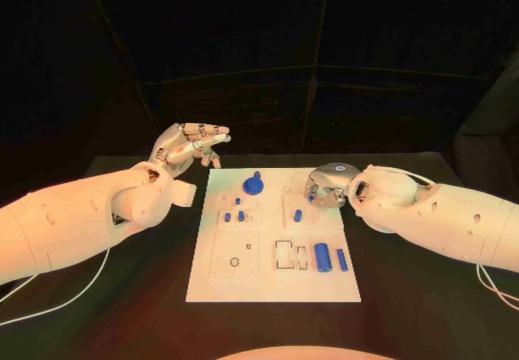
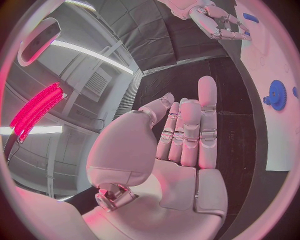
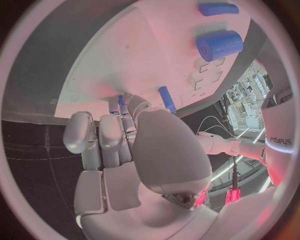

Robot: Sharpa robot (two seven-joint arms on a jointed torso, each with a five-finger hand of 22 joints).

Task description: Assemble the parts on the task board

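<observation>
White board (image 1: 217,281), a flat rectangular plate, lies in the middle of the black surface (image 1: 433,315), long side running away from the robot. Its face carries shallow square and slotted recesses and a few small holes.

Parts on it, all blue:
- gear (image 1: 253,184) near the far edge, toothed rim, a small knob on top; the left wrist view shows it too (image 2: 277,95).
- short pegs (image 1: 234,216) in a cluster on the left-middle of the board, standing upright; too small to tell more.
- single peg (image 1: 298,216) right of centre, upright.
- thick cylinder (image 1: 322,257) lying on its side near the right edge, by the slotted recesses; in the right wrist view (image 3: 219,45) its round end face is plain.
- thin rod (image 1: 342,259) lying just beside the cylinder, on the outer side, parallel to it (image 3: 218,9).

Left robot hand (image 1: 190,146) is raised off the far left corner of the board, over the bare surface, palm sideways, fingers spread and loosely curled, holding nothing (image 2: 187,135).

Right robot hand (image 1: 328,187) is at the far right part of the board, fingers curled downward over it. Its wrist view (image 3: 119,145) has the fingers close together, tips near the board. Whether they pinch anything: cannot tell.
</observation>
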